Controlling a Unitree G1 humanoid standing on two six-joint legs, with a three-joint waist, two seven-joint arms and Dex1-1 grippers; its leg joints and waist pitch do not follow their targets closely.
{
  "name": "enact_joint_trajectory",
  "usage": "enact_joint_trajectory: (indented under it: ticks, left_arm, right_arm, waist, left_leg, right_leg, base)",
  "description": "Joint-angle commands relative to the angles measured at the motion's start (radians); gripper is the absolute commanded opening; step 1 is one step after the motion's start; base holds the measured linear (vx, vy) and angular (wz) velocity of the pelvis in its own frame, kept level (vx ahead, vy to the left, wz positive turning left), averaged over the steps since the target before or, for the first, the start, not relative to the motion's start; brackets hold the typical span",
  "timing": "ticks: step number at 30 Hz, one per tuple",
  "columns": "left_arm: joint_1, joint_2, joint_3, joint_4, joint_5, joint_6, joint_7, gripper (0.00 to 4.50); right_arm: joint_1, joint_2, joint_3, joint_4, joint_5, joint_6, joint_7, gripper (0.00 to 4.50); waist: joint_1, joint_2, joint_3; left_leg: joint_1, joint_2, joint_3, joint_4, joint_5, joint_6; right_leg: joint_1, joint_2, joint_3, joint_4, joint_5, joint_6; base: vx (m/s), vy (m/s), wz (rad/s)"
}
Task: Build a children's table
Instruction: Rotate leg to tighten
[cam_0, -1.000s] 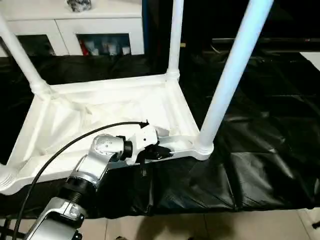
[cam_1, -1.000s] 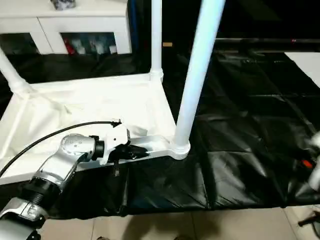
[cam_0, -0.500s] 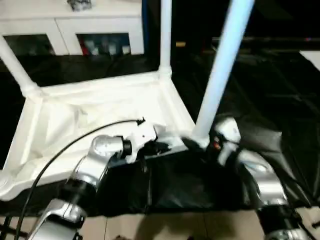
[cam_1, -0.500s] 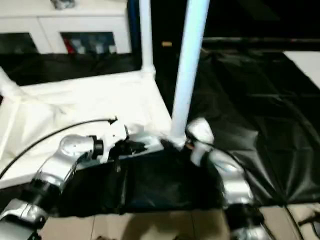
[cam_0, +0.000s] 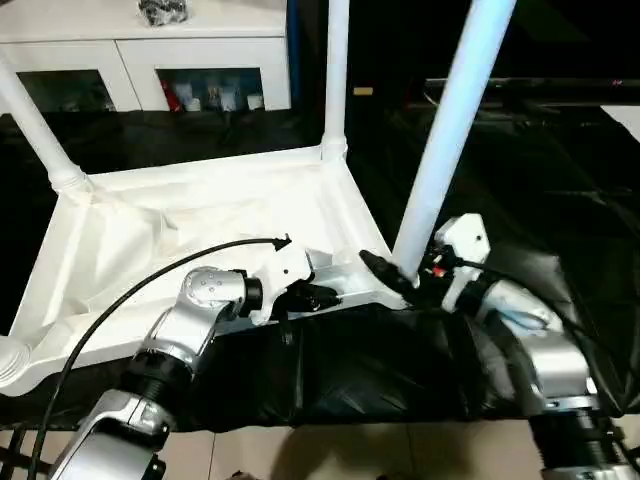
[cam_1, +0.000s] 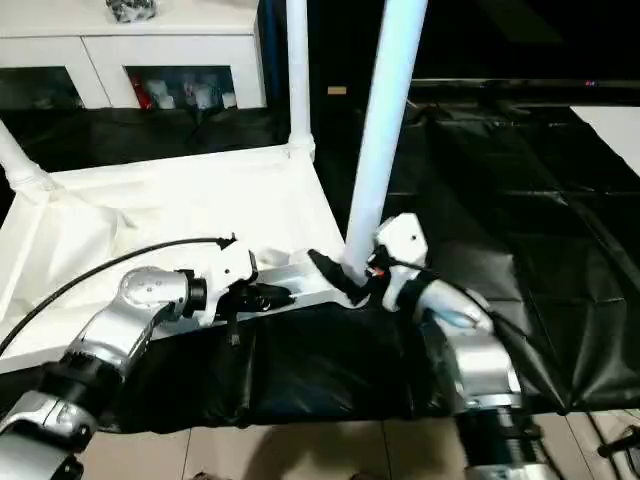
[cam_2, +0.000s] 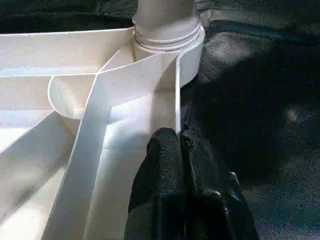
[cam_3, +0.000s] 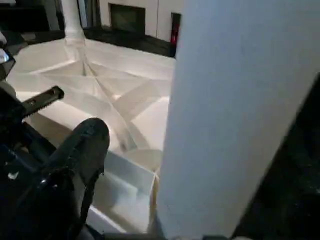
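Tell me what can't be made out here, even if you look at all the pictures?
- Leg tops: cut off by the upper edge in both head views.
- Near-left corner of the tabletop: cut off by the picture's left edge.
- Second finger of the right gripper: hidden behind the near leg, in the head views and the right wrist view.
- Items inside the cabinet: too small to identify.

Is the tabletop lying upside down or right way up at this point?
Upside down. The tabletop lies with its ribbed underside facing up on the black sheet, and the legs rise upward from its corner sockets.
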Motion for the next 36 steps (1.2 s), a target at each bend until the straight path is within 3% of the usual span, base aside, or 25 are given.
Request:
enact_joint_trajectory:
  ticks: [1,4,6,7,8,9,11,12,13,15,16,21,22,23,24,25,28,29,31,32,33,34,36]
  left_arm:
    - [-0.002,0.013,0.005,0.017,-0.002,0.007,-0.009,0.00]
    - [0.008,0.005,0.005,0.000,-0.017,0.012,-0.012,0.00]
    - [0.017,-0.007,0.006,-0.009,-0.031,0.013,-0.013,0.00]
    - [0.022,-0.012,0.005,-0.013,-0.035,0.013,-0.013,0.00]
    - [0.023,-0.013,0.005,-0.014,-0.036,0.014,-0.012,0.00]
    - [0.029,-0.019,0.005,-0.021,-0.040,0.016,-0.009,0.00]
    - [0.037,-0.025,0.005,-0.028,-0.045,0.017,-0.006,0.00]
    - [0.057,-0.030,0.005,-0.049,-0.052,0.025,-0.002,0.00]
    - [0.057,-0.030,0.005,-0.049,-0.052,0.025,-0.002,0.00]
    - [0.087,-0.033,0.006,-0.088,-0.062,0.043,0.003,0.00]
    - [0.088,-0.033,0.006,-0.089,-0.062,0.044,0.003,0.00]
    - [0.104,-0.026,0.007,-0.130,-0.069,0.068,0.005,0.00]
    - [0.106,-0.016,0.013,-0.139,-0.073,0.071,-0.001,0.00]
    - [0.103,0.003,0.017,-0.132,-0.077,0.065,-0.022,0.00]
    - [0.103,0.005,0.017,-0.131,-0.077,0.064,-0.025,0.00]
    - [0.096,0.030,0.013,-0.116,-0.069,0.044,-0.050,0.00]
    - [0.081,0.040,0.010,-0.091,-0.056,0.027,-0.059,0.00]
    - [0.065,0.045,0.006,-0.079,-0.051,0.026,-0.071,0.00]
    - [0.065,0.045,0.006,-0.079,-0.051,0.026,-0.071,0.00]
    - [0.054,0.047,0.005,-0.072,-0.048,0.030,-0.080,0.00]
    - [0.034,0.047,0.002,-0.061,-0.045,0.037,-0.090,0.00]
    - [0.031,0.048,0.000,-0.059,-0.044,0.038,-0.094,0.00]
    - [-0.011,0.046,-0.030,-0.033,-0.033,0.059,-0.126,0.00]
  right_arm:
    - [0.006,-0.008,0.002,-0.026,0.013,0.023,-0.003,4.46]
    - [0.020,-0.016,-0.007,-0.050,0.010,0.068,-0.031,4.46]
    - [0.033,-0.022,-0.008,-0.075,0.001,0.106,-0.053,4.46]
    - [0.040,-0.024,-0.007,-0.086,-0.001,0.120,-0.060,4.46]
    - [0.042,-0.025,-0.007,-0.088,-0.002,0.121,-0.062,4.46]
    - [0.052,-0.027,-0.004,-0.101,-0.009,0.133,-0.071,4.46]
    - [0.063,-0.028,-0.001,-0.113,-0.012,0.145,-0.079,4.46]
    - [0.085,-0.027,0.008,-0.141,-0.014,0.160,-0.087,4.46]
    - [0.085,-0.027,0.008,-0.141,-0.014,0.160,-0.087,4.46]
    - [0.107,-0.014,0.023,-0.156,-0.021,0.161,-0.104,4.46]
    - [0.108,-0.013,0.024,-0.156,-0.021,0.161,-0.105,4.46]
    - [0.127,0.014,0.049,-0.172,-0.003,0.167,-0.123,4.46]
    - [0.128,0.020,0.057,-0.179,0.010,0.171,-0.111,4.46]
    - [0.122,0.027,0.061,-0.167,0.022,0.158,-0.093,4.46]
    - [0.121,0.028,0.062,-0.166,0.023,0.157,-0.092,4.46]
    - [0.112,0.019,0.072,-0.145,0.016,0.133,-0.066,4.46]
    - [0.098,0.002,0.071,-0.119,0.005,0.118,-0.052,4.46]
    - [0.088,-0.010,0.063,-0.107,0.014,0.114,-0.030,4.46]
    - [0.088,-0.010,0.063,-0.107,0.014,0.114,-0.030,4.46]
    - [0.079,-0.018,0.057,-0.098,0.025,0.113,-0.017,4.46]
    - [0.073,-0.044,0.059,-0.094,0.040,0.112,0.029,4.46]
    - [0.073,-0.049,0.060,-0.093,0.043,0.112,0.038,4.46]
    - [0.063,-0.124,0.068,-0.074,0.068,0.099,0.159,4.46]
  waist:
    - [0.003,-0.014,-0.058]
    - [0.002,-0.005,-0.060]
    - [0.001,-0.008,-0.061]
    - [-0.001,-0.008,-0.054]
    - [-0.001,-0.008,-0.056]
    - [-0.004,-0.010,-0.048]
    - [-0.005,-0.011,-0.049]
    - [-0.007,-0.015,-0.041]
    - [-0.007,-0.008,-0.031]
    - [-0.008,-0.002,-0.031]
    - [-0.010,-0.006,-0.032]
    - [-0.006,-0.008,-0.035]
    - [-0.006,-0.019,-0.038]
    - [-0.005,-0.028,-0.032]
    - [-0.001,-0.018,-0.035]
    - [-0.003,-0.017,-0.031]
    - [-0.006,-0.025,-0.027]
    - [-0.003,-0.016,-0.025]
    - [-0.004,-0.020,-0.024]
    - [-0.003,-0.015,-0.022]
    - [-0.001,0.016,-0.026]
    - [-0.006,-0.001,-0.024]
    - [-0.002,0.000,-0.028]
  left_leg:
    - [0.009,0.015,-0.009,-0.073,-0.238,0.022]
    - [0.008,0.014,-0.009,-0.072,-0.225,0.018]
    - [0.010,0.014,-0.009,-0.072,-0.223,0.017]
    - [0.008,0.014,-0.008,-0.074,-0.228,0.018]
    - [0.009,0.014,-0.008,-0.073,-0.231,0.020]
    - [0.007,0.015,-0.007,-0.075,-0.237,0.021]
    - [0.008,0.013,-0.007,-0.075,-0.252,0.021]
    - [0.006,0.013,-0.006,-0.077,-0.255,0.022]
    - [0.005,0.015,-0.007,-0.082,-0.281,0.021]
    - [0.007,0.014,-0.010,-0.084,-0.286,0.018]
    - [0.006,0.014,-0.008,-0.083,-0.286,0.020]
    - [0.003,0.013,-0.007,-0.080,-0.217,0.043]
    - [0.003,0.013,-0.005,-0.078,-0.199,0.049]
    - [-0.002,0.013,-0.005,-0.080,-0.187,0.059]
    - [0.000,0.013,-0.007,-0.079,-0.180,0.059]
    - [0.002,0.014,-0.005,-0.080,-0.193,0.058]
    - [0.002,0.013,-0.005,-0.083,-0.208,0.050]
    - [0.006,0.014,-0.006,-0.084,-0.227,0.041]
    - [0.006,0.015,-0.006,-0.086,-0.236,0.031]
    - [0.007,0.017,-0.007,-0.087,-0.239,0.026]
    - [0.011,0.016,-0.010,-0.087,-0.243,0.017]
    - [0.011,0.016,-0.005,-0.088,-0.258,0.018]
    - [0.009,0.013,-0.005,-0.082,-0.229,0.028]
  right_leg:
    - [0.041,-0.034,0.029,-0.076,-0.284,-0.181]
    - [0.043,-0.032,0.028,-0.072,-0.250,-0.191]
    - [0.043,-0.030,0.027,-0.071,-0.233,-0.196]
    - [0.041,-0.028,0.029,-0.073,-0.231,-0.196]
    - [0.042,-0.030,0.029,-0.072,-0.232,-0.195]
    - [0.037,-0.029,0.030,-0.076,-0.239,-0.193]
    - [0.038,-0.029,0.029,-0.078,-0.277,-0.184]
    - [0.035,-0.028,0.030,-0.081,-0.287,-0.178]
    - [0.032,-0.026,0.031,-0.087,-0.319,-0.164]
    - [0.030,-0.029,0.031,-0.087,-0.336,-0.152]
    - [0.030,-0.027,0.031,-0.089,-0.334,-0.151]
    - [0.035,-0.028,0.031,-0.079,-0.254,-0.174]
    - [0.036,-0.027,0.031,-0.078,-0.233,-0.178]
    - [0.036,-0.028,0.031,-0.075,-0.225,-0.179]
    - [0.036,-0.030,0.031,-0.071,-0.221,-0.181]
    - [0.033,-0.031,0.031,-0.076,-0.236,-0.181]
    - [0.033,-0.029,0.032,-0.078,-0.262,-0.172]
    - [0.030,-0.031,0.033,-0.081,-0.296,-0.168]
    - [0.031,-0.031,0.033,-0.082,-0.305,-0.167]
    - [0.030,-0.033,0.034,-0.082,-0.303,-0.167]
    - [0.030,-0.034,0.033,-0.079,-0.290,-0.175]
    - [0.029,-0.029,0.032,-0.088,-0.285,-0.175]
    - [0.038,-0.027,0.033,-0.076,-0.191,-0.207]
  base:
    - [0.000,0.000,0.00]
    - [0.000,0.000,0.00]
    - [0.000,0.000,0.00]
    - [0.000,0.000,0.00]
    - [0.000,0.000,0.00]
    - [0.000,0.000,0.00]
    - [0.000,0.000,0.00]
    - [0.000,0.000,0.00]
    - [0.000,0.000,0.00]
    - [0.000,0.000,0.00]
    - [0.000,0.000,0.00]
    - [0.000,0.000,0.00]
    - [0.000,0.000,0.00]
    - [0.000,0.000,0.00]
    - [0.000,0.000,0.00]
    - [0.000,0.000,0.00]
    - [0.000,0.000,0.00]
    - [0.000,0.000,0.00]
    - [0.000,0.000,0.00]
    - [0.000,0.000,0.00]
    - [0.000,0.000,0.00]
    - [0.000,0.000,0.00]
    - [0.000,0.000,0.00]
